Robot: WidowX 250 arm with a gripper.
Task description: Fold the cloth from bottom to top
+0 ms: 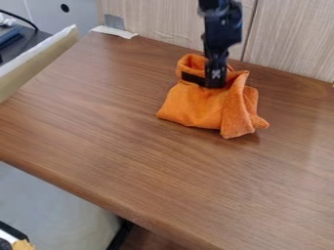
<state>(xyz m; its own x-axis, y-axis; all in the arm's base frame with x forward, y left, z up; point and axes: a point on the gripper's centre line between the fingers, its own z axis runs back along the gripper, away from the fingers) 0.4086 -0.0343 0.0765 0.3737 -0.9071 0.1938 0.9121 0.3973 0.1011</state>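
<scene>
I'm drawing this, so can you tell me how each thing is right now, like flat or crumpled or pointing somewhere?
Soft orange cloth: bunched up in a raised heap, not lying flat or neatly folded.
Black robot hand: pointing down, at the upper part of the cloth.
Brown wood-grain table: flat on top, with the cloth resting on it.
Thin black cable: curved.

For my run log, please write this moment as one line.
orange cloth: bunched, raised off flat | gripper: at cloth's upper part | table: under cloth | fold: not laid flat
</scene>
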